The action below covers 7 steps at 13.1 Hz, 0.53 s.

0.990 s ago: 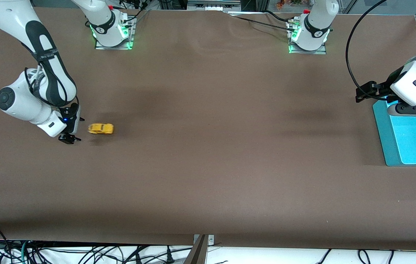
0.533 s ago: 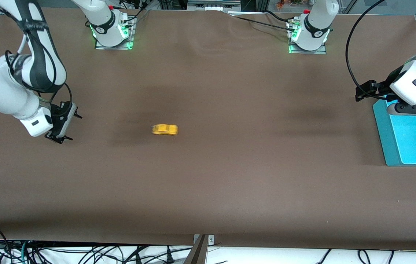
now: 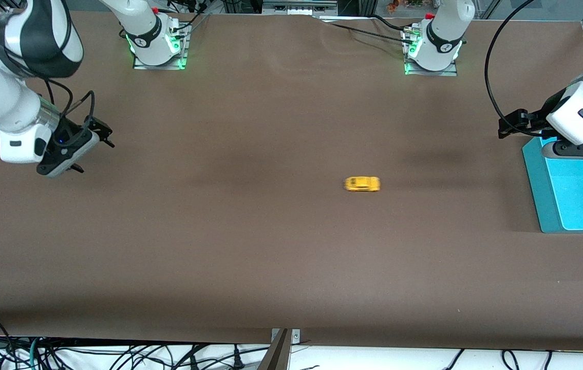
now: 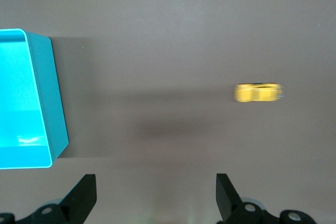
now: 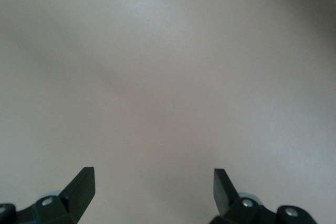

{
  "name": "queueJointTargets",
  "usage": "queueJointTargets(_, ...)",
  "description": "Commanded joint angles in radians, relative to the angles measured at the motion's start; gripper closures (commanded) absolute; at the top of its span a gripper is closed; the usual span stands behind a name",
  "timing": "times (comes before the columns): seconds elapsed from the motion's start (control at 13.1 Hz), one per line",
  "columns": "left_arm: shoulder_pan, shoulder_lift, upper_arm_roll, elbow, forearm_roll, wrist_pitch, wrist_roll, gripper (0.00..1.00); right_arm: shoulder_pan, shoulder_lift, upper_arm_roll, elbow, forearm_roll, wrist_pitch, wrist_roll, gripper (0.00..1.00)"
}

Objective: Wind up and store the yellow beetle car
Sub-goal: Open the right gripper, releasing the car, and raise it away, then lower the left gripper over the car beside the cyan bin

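The yellow beetle car (image 3: 361, 184) (image 4: 258, 92) is on the brown table, blurred, about midway between the table's middle and the teal bin. It stands free, with no gripper touching it. My right gripper (image 3: 96, 155) (image 5: 154, 174) is open and empty above the table at the right arm's end, well away from the car. My left gripper (image 3: 504, 129) (image 4: 156, 182) hangs open and empty over the table beside the bin, at the left arm's end. In the left wrist view the car and the bin both show on the table below.
A teal bin (image 3: 538, 190) (image 4: 55, 98) sits at the left arm's end of the table, partly under the left arm. The two arm bases (image 3: 156, 43) (image 3: 432, 49) stand along the edge farthest from the front camera. Cables hang below the near edge.
The car has rolled from beside the right gripper across the table toward the left arm's end. The right arm has lifted and drawn back. The left arm has barely moved.
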Motion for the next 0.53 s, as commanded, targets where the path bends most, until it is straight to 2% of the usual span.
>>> queueJointTargets(0.0,0.005,-0.005,-0.006,0.016,0.010,-0.024,0.003,0.00,-0.001,-0.075,-0.009,0.014,-0.014,-0.087,0.177,0.00)
queueJointTargets(0.23,0.003,-0.014,-0.010,0.017,0.010,-0.075,0.012,0.00,-0.001,-0.089,-0.017,0.135,-0.018,-0.273,0.291,0.00)
queueJointTargets(0.46,0.005,-0.022,-0.005,0.016,-0.004,-0.090,0.080,0.00,-0.001,-0.123,-0.040,0.175,-0.021,-0.308,0.377,0.00)
